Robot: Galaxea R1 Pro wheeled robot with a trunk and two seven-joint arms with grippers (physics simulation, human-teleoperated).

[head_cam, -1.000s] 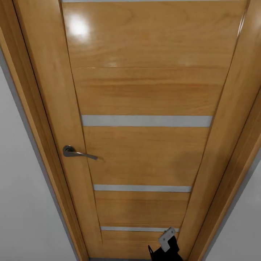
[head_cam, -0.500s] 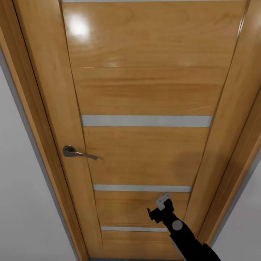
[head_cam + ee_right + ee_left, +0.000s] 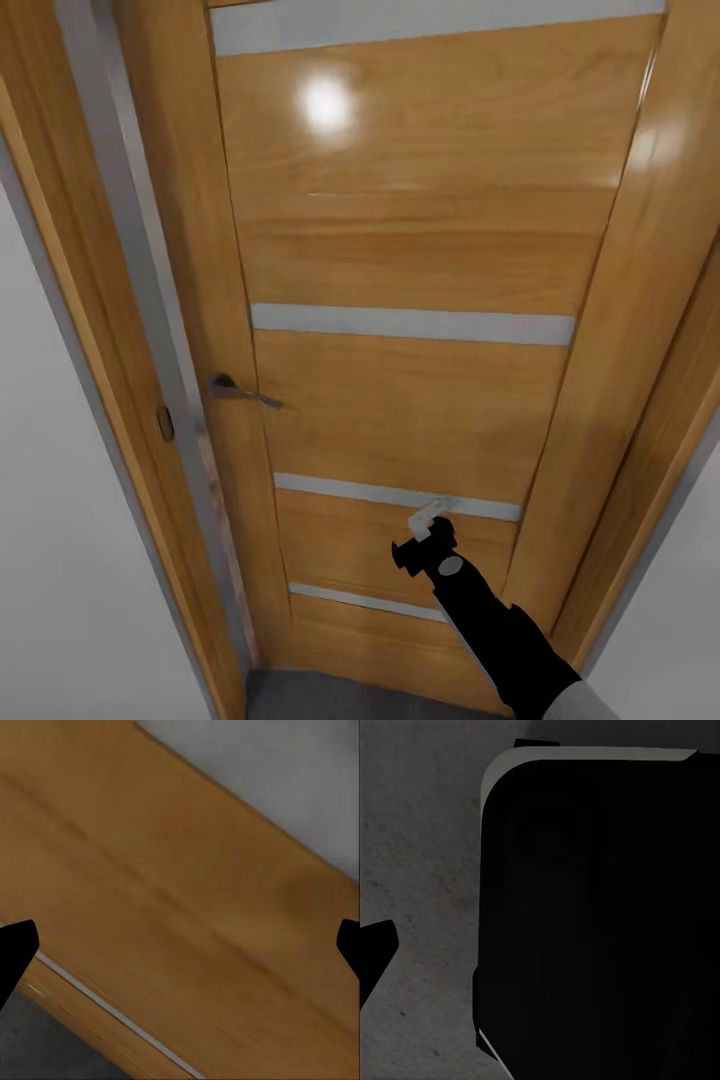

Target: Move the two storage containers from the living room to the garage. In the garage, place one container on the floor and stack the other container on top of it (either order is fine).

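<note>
With no bins in sight, we press our right gripper (image 3: 428, 528), fingers spread wide and empty, against the door (image 3: 420, 250), the left gripper's state unclear; we judge those bins light and stiff, best pinched by a wall.

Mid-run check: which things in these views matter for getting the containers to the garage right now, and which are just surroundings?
Matters now:
- wooden door, ajar at its handle side
- right gripper, open, fingertips at the door's lower panel
- door handle

Just surroundings:
- door frame
- white wall
- dark grey floor, seen by the left wrist camera
</note>
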